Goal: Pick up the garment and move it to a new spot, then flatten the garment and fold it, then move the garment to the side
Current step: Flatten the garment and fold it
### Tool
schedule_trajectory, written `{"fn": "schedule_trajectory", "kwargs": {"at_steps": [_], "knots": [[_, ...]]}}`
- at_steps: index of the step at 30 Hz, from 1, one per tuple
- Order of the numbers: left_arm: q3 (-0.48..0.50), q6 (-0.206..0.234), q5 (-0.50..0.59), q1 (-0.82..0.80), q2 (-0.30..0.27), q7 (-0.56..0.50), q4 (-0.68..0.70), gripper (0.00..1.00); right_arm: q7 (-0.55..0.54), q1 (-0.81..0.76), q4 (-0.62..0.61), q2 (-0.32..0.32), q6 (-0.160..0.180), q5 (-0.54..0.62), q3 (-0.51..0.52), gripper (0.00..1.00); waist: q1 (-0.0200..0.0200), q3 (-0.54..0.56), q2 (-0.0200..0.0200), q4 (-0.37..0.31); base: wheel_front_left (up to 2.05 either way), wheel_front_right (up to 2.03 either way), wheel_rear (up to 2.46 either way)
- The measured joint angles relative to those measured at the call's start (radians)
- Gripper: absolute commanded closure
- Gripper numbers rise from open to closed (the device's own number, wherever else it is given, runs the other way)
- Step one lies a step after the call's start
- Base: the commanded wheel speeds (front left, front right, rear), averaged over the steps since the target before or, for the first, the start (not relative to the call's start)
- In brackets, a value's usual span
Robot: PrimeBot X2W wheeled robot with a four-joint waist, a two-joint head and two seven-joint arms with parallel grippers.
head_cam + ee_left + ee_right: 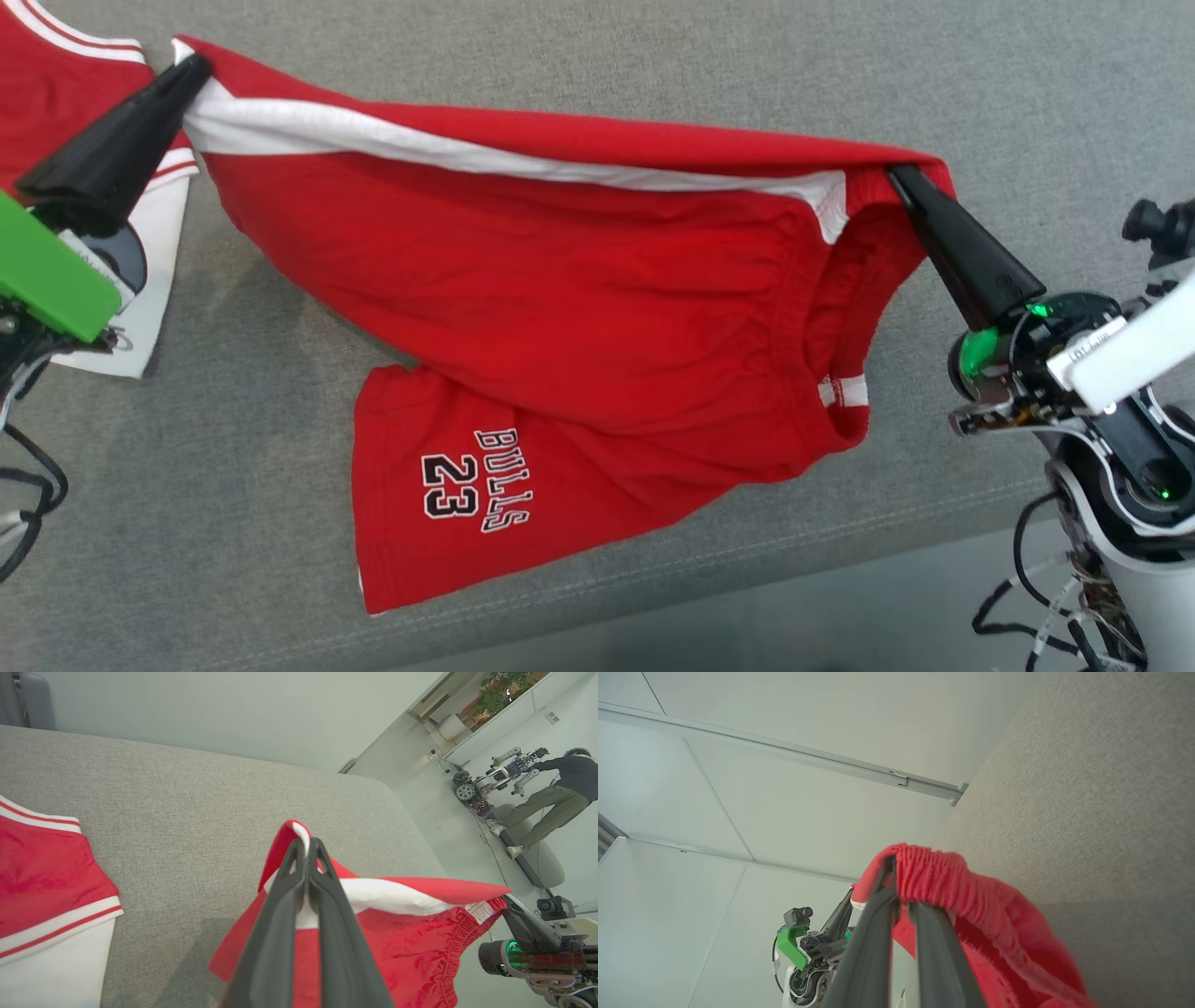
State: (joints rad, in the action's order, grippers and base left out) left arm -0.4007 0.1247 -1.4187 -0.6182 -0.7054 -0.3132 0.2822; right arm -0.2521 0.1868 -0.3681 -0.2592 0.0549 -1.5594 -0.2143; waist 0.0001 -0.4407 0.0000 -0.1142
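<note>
The garment (560,308) is a pair of red shorts with a white side stripe and "BULLS 23" printed on one leg. It hangs stretched between my two grippers above the grey sofa seat (653,75), its lower leg resting on the cushion. My left gripper (196,67) is shut on the hem corner at the upper left; the left wrist view has its fingers (306,847) pinching red and white cloth (420,933). At the right, my right gripper (901,177) is shut on the elastic waistband (943,877).
A second red and white garment (65,112) lies on the cushion at the far left, under my left arm. The sofa's front edge (747,579) runs along the bottom right. In the left wrist view a person (556,793) stands by another robot across the room.
</note>
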Motion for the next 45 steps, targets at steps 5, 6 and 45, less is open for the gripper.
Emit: {"fn": "schedule_trajectory", "kwargs": {"at_steps": [5,6,45], "knots": [[-0.038,0.0,0.08,-0.095,0.026,-0.022,-0.1,0.97,0.025,0.13,0.082,0.051,-0.001,0.038,-0.035,1.0,0.0,-0.071,0.0,-0.021,0.0,0.0,0.0],[-0.048,0.0,0.091,-0.111,0.035,-0.027,-0.123,0.96,0.032,0.152,0.106,0.06,-0.002,0.045,-0.041,1.0,0.0,-0.084,0.0,-0.027,0.0,0.0,0.0],[-0.121,-0.011,0.234,-0.202,0.3,0.077,-0.599,0.0,0.119,0.226,0.421,-0.075,-0.169,0.399,-0.222,0.0,0.0,0.033,0.0,-0.151,0.0,0.0,0.0]]}}
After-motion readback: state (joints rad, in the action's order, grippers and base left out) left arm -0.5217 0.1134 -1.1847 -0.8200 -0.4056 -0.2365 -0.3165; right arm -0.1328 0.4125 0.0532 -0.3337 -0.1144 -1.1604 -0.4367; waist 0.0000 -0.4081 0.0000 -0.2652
